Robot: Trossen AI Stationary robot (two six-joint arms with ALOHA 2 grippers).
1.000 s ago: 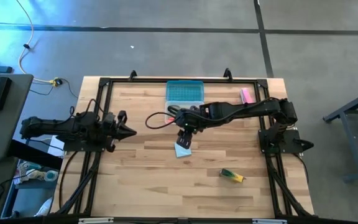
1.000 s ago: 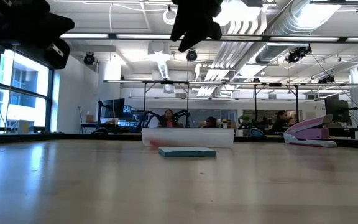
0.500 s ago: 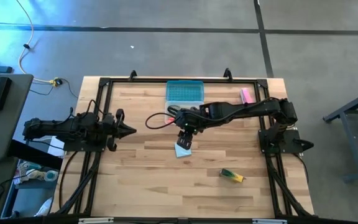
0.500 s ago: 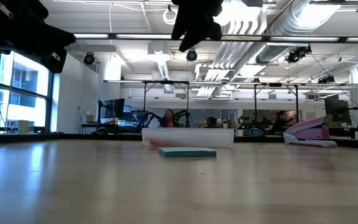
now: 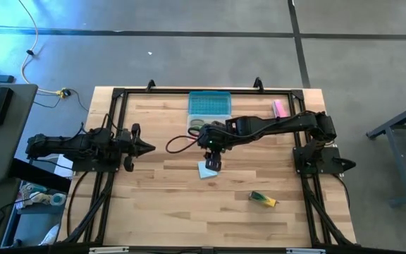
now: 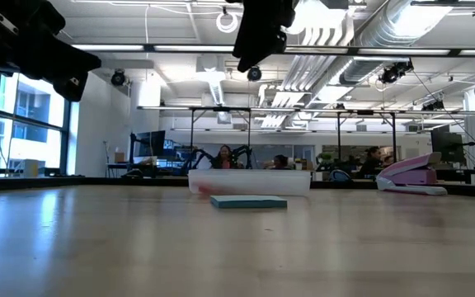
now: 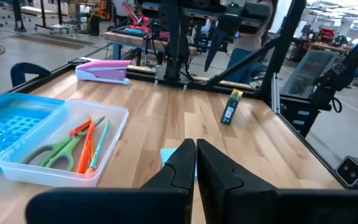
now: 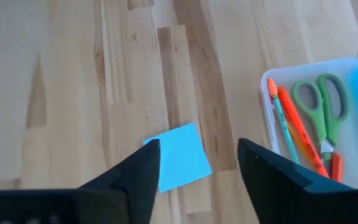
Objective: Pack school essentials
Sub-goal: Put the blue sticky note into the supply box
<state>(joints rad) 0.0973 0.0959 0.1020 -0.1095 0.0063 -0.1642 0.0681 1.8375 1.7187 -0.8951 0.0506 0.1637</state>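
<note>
While it hangs above the table, right gripper (image 5: pixel 211 160): fingers partly open, holding nothing, over the note pad.
Note pad (image 8: pixel 179 157): light blue, flat on the wood, just beside the clear box.
Clear box (image 7: pixel 64 144): open, its blue lid (image 5: pixel 208 104) lying next to it.
Inside the box: green scissors (image 8: pixel 321 106), an orange pencil (image 8: pixel 298 129), a green pencil (image 7: pixel 99 144), a small red piece (image 8: pixel 335 166).
Crayon pack (image 5: pixel 263 199): on the table, well apart from the box.
Pink stapler (image 7: pixel 103 69): by the table's edge.
Left gripper (image 7: pixel 195 163): fingers together, empty, waiting at the left side.
</note>
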